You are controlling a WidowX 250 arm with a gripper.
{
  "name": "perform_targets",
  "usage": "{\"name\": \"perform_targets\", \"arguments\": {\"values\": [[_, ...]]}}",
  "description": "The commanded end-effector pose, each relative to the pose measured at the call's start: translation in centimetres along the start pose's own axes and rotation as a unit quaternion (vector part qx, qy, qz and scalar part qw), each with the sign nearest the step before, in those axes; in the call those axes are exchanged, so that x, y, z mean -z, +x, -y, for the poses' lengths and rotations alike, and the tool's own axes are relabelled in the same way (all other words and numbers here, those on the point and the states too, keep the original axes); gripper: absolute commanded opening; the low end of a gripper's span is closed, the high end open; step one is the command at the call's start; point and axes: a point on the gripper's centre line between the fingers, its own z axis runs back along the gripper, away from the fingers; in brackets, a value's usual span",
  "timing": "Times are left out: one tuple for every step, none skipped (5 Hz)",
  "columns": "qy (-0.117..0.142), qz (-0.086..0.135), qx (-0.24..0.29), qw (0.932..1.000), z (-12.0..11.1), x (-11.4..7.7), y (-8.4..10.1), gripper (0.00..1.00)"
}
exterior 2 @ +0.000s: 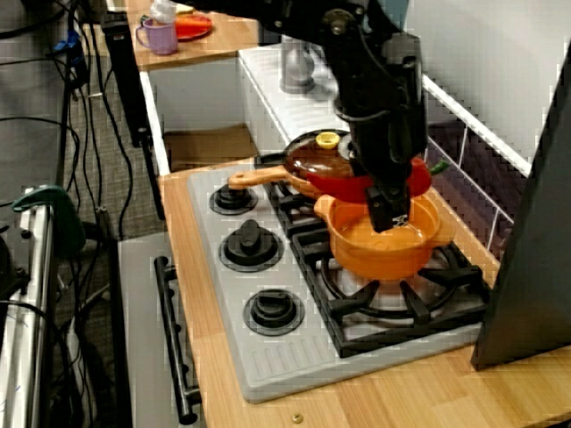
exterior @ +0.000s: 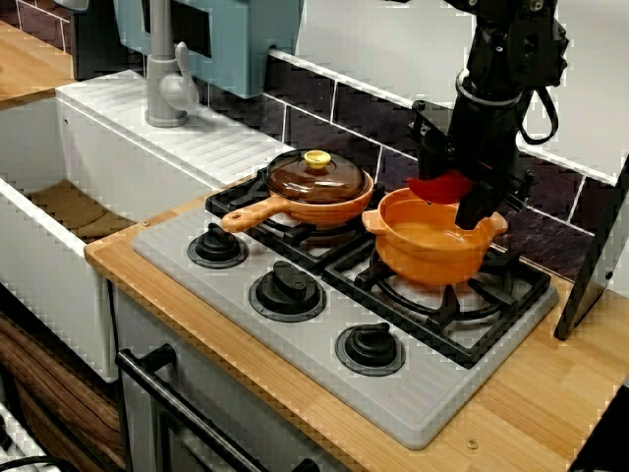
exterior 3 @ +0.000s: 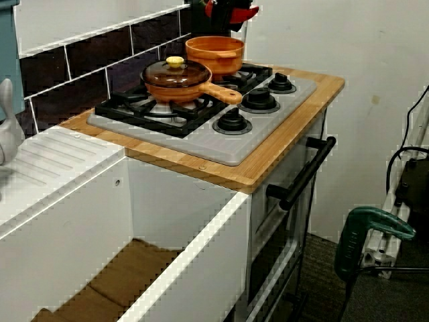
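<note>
My black gripper (exterior: 460, 197) hangs over the orange two-handled pot (exterior: 432, 251) on the right back burner, shut on a red pepper (exterior: 439, 187). In the view from the stove's right end, the pepper (exterior 2: 352, 187) sits across the pot's (exterior 2: 384, 245) rim line, its green stem (exterior 2: 437, 166) poking out toward the wall, and the gripper (exterior 2: 391, 203) reaches down just above the pot's inside. From the sink side only the gripper's tip (exterior 3: 228, 9) and a bit of the pepper (exterior 3: 245, 12) show above the pot (exterior 3: 214, 55).
An orange pan with a brown lid and yellow knob (exterior: 319, 185) stands on the left back burner, its handle toward the front. Three black knobs (exterior: 287, 288) line the grey stove. A sink and grey tap (exterior: 167, 84) lie left; a black stand (exterior: 595, 265) leans at right.
</note>
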Motion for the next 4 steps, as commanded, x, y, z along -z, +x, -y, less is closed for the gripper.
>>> {"name": "perform_targets", "arguments": {"values": [[-0.009,0.016,-0.014,0.9997,-1.56,-0.80,2.16,0.00],[-0.005,0.012,-0.015,0.9998,-1.88,-0.49,2.42,0.00],[-0.003,0.011,-0.019,0.9998,-2.04,-0.39,2.45,1.00],[-0.007,0.012,-0.021,0.9997,-2.24,-0.74,2.27,1.00]]}}
